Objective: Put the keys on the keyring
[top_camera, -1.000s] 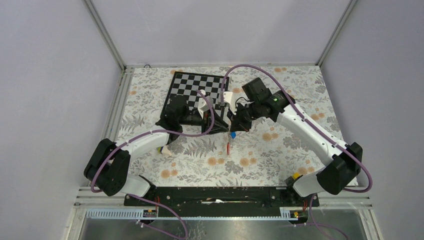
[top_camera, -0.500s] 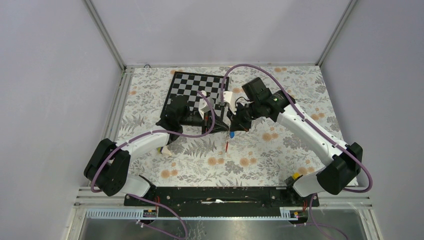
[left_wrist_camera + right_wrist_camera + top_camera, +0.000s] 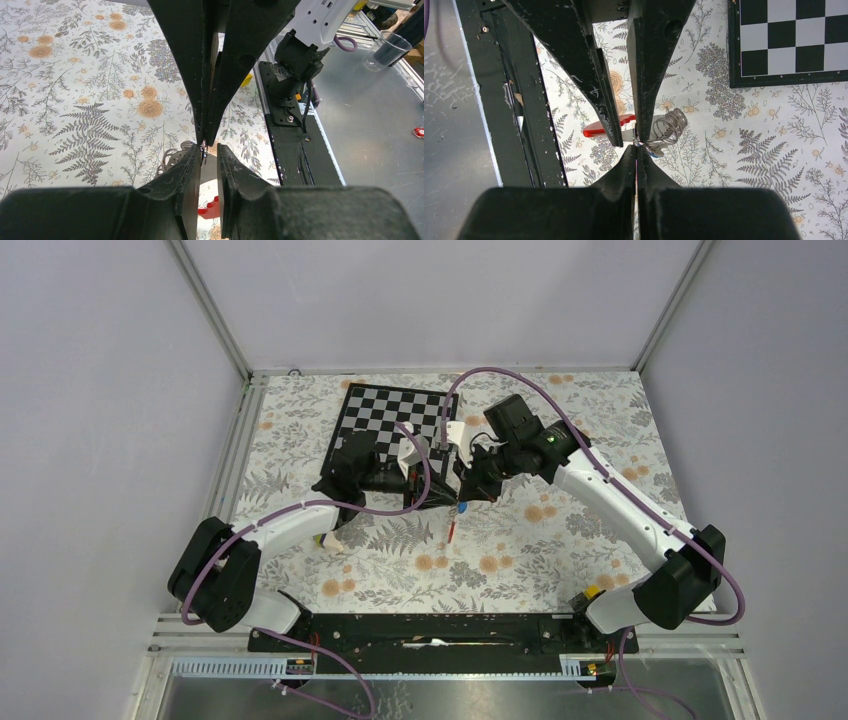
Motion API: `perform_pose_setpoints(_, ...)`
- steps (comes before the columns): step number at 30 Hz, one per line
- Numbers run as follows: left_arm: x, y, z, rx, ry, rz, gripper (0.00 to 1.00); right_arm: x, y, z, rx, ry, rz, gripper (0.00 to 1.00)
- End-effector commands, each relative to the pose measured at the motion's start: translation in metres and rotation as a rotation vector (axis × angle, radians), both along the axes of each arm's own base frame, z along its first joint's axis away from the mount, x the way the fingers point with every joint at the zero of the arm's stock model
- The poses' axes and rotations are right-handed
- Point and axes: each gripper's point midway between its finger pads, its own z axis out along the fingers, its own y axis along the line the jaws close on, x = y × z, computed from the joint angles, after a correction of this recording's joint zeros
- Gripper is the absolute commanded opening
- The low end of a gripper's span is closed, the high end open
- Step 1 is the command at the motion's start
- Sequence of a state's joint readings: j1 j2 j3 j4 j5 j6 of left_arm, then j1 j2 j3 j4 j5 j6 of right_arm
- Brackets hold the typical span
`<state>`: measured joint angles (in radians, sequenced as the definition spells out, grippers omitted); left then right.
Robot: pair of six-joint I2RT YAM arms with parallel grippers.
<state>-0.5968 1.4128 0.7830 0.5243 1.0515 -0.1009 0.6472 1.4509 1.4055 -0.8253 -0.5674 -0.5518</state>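
Observation:
The keyring hangs between my two grippers; its red part (image 3: 453,530) dangles over the flowered cloth. The right wrist view shows the red strap (image 3: 596,131) and a grey wire coil (image 3: 670,125) under the fingertips. The keys' blue tag (image 3: 464,508) hangs just beside the pinch point and shows in the right wrist view (image 3: 654,152); the dark key itself is hidden. My right gripper (image 3: 636,148) (image 3: 468,488) is shut on a thin metal piece of the keyring. My left gripper (image 3: 209,148) (image 3: 447,498) faces it tip to tip, jaws apart, a small metal ring (image 3: 204,147) against its left finger.
A chessboard (image 3: 390,410) lies at the back left, behind both grippers, and shows in the right wrist view (image 3: 789,40). A yellow-purple-white wedge (image 3: 330,538) sits under the left forearm. The black rail (image 3: 430,630) runs along the near edge.
The red strap has shifted slightly left. The arms have barely moved otherwise.

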Motion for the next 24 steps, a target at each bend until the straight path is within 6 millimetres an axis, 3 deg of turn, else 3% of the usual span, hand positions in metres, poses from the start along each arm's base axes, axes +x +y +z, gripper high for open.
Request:
perform_pose_setpoints(1, -0.001, -0.004, 0.017, -0.038, -0.064, -0.036, 0.19, 0.0, 0.006, 0.022, 0.063, -0.053, 0.008, 0.0)
perform_pose_setpoints(6, -0.002, -0.004, 0.018, -0.04, -0.065, -0.044, 0.0, 0.0, 0.006, 0.021, 0.061, -0.052, 0.006, 0.0)
perform_pose_setpoints(10, -0.004, -0.003, 0.023, -0.049, -0.078, -0.047, 0.0, 0.001, 0.003, 0.017, 0.051, -0.062, -0.005, 0.02)
perform_pose_setpoints(17, -0.011, 0.003, 0.046, -0.128, -0.065, -0.071, 0.0, 0.002, -0.003, 0.023, 0.087, -0.135, -0.024, 0.27)
perform_pose_setpoints(24, -0.02, 0.006, 0.049, -0.156, -0.051, -0.1, 0.0, -0.002, -0.002, 0.032, 0.127, -0.169, 0.007, 0.31)
